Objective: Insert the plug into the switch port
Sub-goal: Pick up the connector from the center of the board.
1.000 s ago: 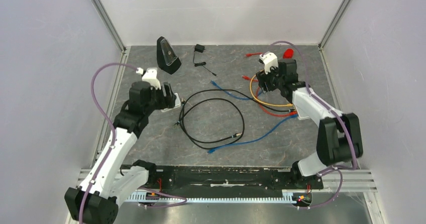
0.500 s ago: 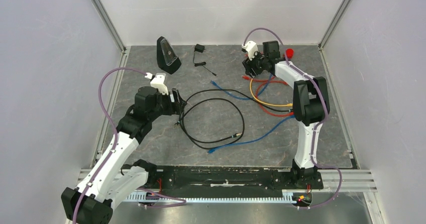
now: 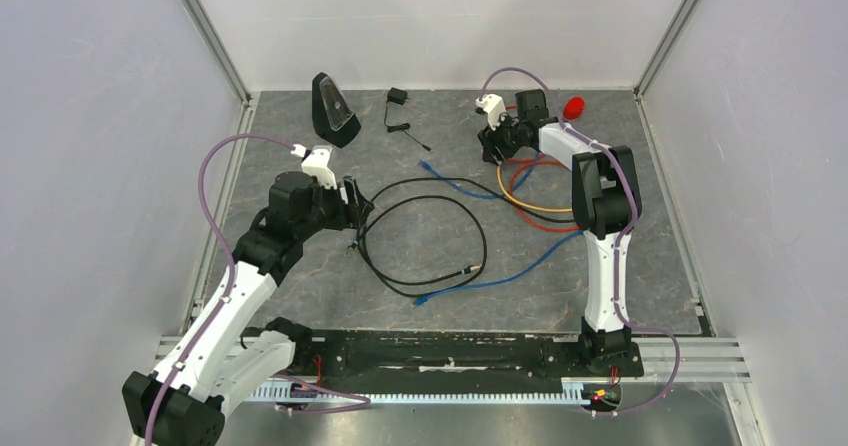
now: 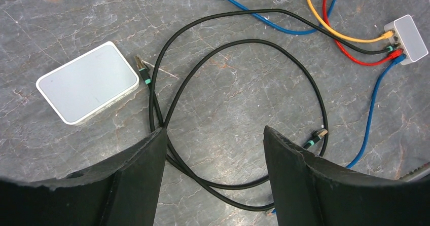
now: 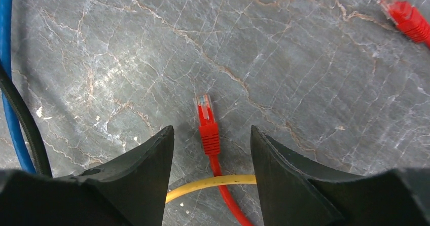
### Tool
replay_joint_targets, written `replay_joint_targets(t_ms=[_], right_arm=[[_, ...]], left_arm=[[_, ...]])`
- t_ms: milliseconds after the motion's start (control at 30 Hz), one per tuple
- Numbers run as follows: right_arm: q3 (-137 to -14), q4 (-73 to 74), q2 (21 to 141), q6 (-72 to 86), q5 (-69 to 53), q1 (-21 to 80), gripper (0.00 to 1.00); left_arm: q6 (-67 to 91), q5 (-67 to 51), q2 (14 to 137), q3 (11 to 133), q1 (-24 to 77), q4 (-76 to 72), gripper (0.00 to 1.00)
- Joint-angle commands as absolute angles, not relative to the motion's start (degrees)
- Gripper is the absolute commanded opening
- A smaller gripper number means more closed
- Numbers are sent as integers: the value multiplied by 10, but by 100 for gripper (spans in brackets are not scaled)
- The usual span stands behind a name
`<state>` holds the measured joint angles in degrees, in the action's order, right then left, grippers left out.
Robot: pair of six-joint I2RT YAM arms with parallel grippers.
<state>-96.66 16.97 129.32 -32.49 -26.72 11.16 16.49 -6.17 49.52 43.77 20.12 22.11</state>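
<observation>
The switch, a flat pale grey-white box [image 4: 87,82], lies on the stone mat in the left wrist view. A black cable's plug [image 4: 142,71] with a teal band rests just off its right edge, outside any port. My left gripper [image 4: 214,130] hangs open over the black cable loops [image 3: 425,241], to the right of the box, holding nothing. My right gripper [image 5: 211,129] is open at the far back [image 3: 492,146]. A loose red plug [image 5: 205,115] lies on the mat between its fingertips, untouched, with a yellow cable [image 5: 213,183] crossing the red one.
A second small white box [image 4: 410,37] has yellow, black, red and blue cables plugged in. A black wedge-shaped device [image 3: 333,111] and a small black adapter [image 3: 397,96] stand at the back. Another red plug [image 5: 403,13] and a blue cable [image 3: 520,271] lie on the mat.
The right arm has stretched out and swung left along the back, ending over the red plug with its jaws slightly narrower. The left gripper shifted a little right, hiding the pale box in the top view.
</observation>
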Motion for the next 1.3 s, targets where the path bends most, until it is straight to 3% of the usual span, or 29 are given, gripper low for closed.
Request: replay_joint_targets(t_ms=[0, 433, 500, 667, 700, 933, 1100, 1267], right_arm=[[-981, 173, 1300, -319, -267, 111, 58], [-942, 197, 1290, -383, -239, 128, 44], [-945, 197, 1293, -385, -240, 132, 37], [-965, 181, 1283, -365, -266, 137, 2], [-975, 175, 1277, -348, -276, 138, 0], [-954, -53, 1162, -131, -360, 137, 0], [-893, -227, 1062, -22, -330, 136, 0], [-866, -335, 987, 59, -303, 132, 0]], left_arm=[[139, -69, 491, 456, 204, 196, 75], [136, -64, 488, 455, 204, 195, 74], [136, -62, 486, 455, 204, 195, 74], [133, -60, 484, 453, 204, 194, 74], [131, -61, 484, 453, 203, 195, 74], [129, -40, 478, 455, 197, 204, 78], [134, -4, 472, 452, 194, 206, 81], [177, 90, 485, 452, 193, 214, 91]])
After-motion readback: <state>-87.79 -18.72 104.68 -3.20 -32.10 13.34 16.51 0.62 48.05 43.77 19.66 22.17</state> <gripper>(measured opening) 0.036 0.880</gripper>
